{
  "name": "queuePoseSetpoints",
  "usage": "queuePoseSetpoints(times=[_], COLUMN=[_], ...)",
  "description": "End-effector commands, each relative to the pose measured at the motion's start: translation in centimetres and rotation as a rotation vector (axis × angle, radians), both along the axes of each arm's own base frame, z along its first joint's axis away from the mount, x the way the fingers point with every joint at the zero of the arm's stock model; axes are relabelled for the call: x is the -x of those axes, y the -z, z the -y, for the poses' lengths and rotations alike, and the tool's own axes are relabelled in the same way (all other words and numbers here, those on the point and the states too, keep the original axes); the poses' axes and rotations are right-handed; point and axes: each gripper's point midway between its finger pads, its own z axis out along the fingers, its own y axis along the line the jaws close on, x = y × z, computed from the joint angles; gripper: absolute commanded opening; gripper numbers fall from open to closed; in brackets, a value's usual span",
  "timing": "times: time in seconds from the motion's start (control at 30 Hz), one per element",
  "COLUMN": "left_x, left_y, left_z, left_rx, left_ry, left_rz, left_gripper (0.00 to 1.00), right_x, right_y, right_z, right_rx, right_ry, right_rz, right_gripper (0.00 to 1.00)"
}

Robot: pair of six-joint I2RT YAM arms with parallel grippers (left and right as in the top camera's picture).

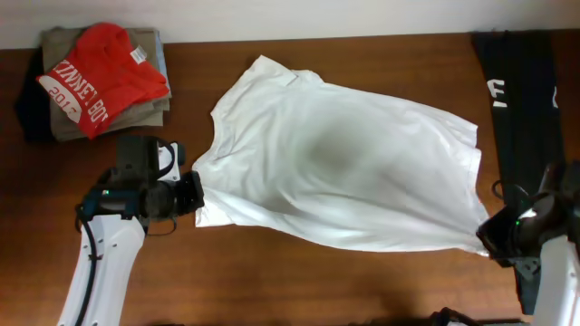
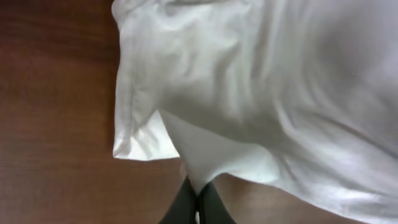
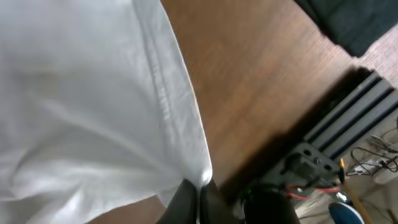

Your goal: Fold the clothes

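Observation:
A white shirt (image 1: 344, 167) is spread and lifted over the middle of the wooden table. My left gripper (image 1: 196, 195) is shut on its front left edge; the left wrist view shows the cloth (image 2: 249, 93) pinched between my dark fingers (image 2: 198, 198). My right gripper (image 1: 489, 237) is shut on the shirt's front right corner; the right wrist view shows the white hem (image 3: 93, 93) held between my fingers (image 3: 199, 194).
A stack of folded clothes with a red shirt (image 1: 95, 77) on top sits at the back left. A dark garment (image 1: 521, 86) lies along the right edge. The table's front edge with black rails and cables (image 3: 336, 143) shows beside my right gripper.

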Motion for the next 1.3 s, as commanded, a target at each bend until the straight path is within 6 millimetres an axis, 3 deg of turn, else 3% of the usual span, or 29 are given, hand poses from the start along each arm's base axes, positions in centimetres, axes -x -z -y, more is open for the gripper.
queuePoseSetpoints(times=[0.0, 0.1, 0.17, 0.23, 0.33, 0.43, 0.5, 0.53, 0.63, 0.73, 0.83, 0.93, 1.03, 1.07, 1.1, 1.13, 1.17, 1.2, 1.23, 1.27], left_x=[1.5, 2.5, 2.6, 2.1, -1.1, -5.5, -7.1, -8.0, -8.7, -10.7, -11.4, -12.4, -12.7, -13.0, -13.1, -13.5, -14.1, -14.6, -14.8, -14.5], left_y=[-1.1, -3.6, -4.5, -3.8, -2.8, -1.2, 0.1, 1.5, 3.8, 4.4, 5.4, 6.6, 7.4, 7.8, 7.9, 7.7, 7.2, 6.5, 5.4, 4.5], left_z=[-0.3, -0.3, -1.8, -2.0, -1.9, 0.2, 1.0, 1.9, 3.9, 6.3, 6.2, 4.5, 4.0, 4.0, 4.0, 4.1, 4.2, 4.2, 4.8, 5.2], left_rx=[-0.002, -0.002, -0.078, -0.092, -0.080, -0.003, -0.001, 0.001, 0.003, 0.013, -0.004, -0.102, -0.132, -0.131, -0.131, -0.129, -0.124, -0.121, -0.115, -0.099], left_ry=[-0.029, -0.040, -0.078, -0.084, -0.080, -0.021, 0.000, 0.024, 0.075, 0.128, 0.121, 0.066, 0.051, 0.051, 0.051, 0.049, 0.047, 0.045, 0.090, 0.116], left_rz=[-0.005, 0.069, 0.119, 0.103, 0.133, 0.183, 0.190, 0.183, 0.155, 0.225, 0.229, 0.234, 0.227, 0.233, 0.235, 0.254, 0.283, 0.305, 0.319, 0.308], left_gripper=[0.01, 0.01, 0.01, 0.00, 0.01, 0.01, 0.01, 0.01, 0.01, 0.01, 0.00, 0.01, 0.08, 0.30, 0.41, 0.42, 0.43, 0.50, 0.56, 0.58], right_x=[1.5, 2.0, 2.0, 2.1, 2.1, 1.7, 1.7, 0.5, -0.7, -1.5, -1.6, -2.8, -3.2, -3.5, -3.6, -3.9, -4.0, -4.4, -4.9, -5.2], right_y=[-0.5, -1.0, -0.4, 1.2, 3.2, 3.5, 3.6, 3.8, 4.9, 6.7, 8.3, 9.3, 10.1, 10.5, 10.8, 11.0, 11.0, 11.0, 11.0, 10.9], right_z=[-1.3, -1.6, -1.5, -1.6, -1.6, -1.1, 0.2, 1.5, 2.2, 2.8, 3.8, 4.6, 5.2, 5.3, 5.4, 5.5, 5.5, 5.7, 6.0, 6.0], right_rx=[-0.035, -0.035, -0.040, -0.060, -0.076, -0.055, 0.007, 0.045, 0.041, 0.024, 0.053, 0.062, 0.078, 0.077, 0.076, 0.076, 0.074, 0.081, 0.092, 0.091], right_ry=[0.020, 0.130, 0.140, 0.184, 0.278, 0.288, 0.356, 0.372, 0.397, 0.395, 0.396, 0.396, 0.396, 0.392, 0.391, 0.392, 0.389, 0.351, 0.277, 0.238], right_rz=[-0.001, 0.024, 0.008, -0.027, -0.045, -0.031, -0.037, -0.009, -0.026, -0.095, -0.167, -0.157, -0.168, -0.172, -0.174, -0.170, -0.166, -0.150, -0.131, -0.125], right_gripper=[0.04, 0.04, 0.04, 0.04, 0.04, 0.04, 0.04, 0.04, 0.04, 0.04, 0.04, 0.04, 0.04, 0.13, 0.26, 0.32, 0.32, 0.36, 0.70, 0.98])
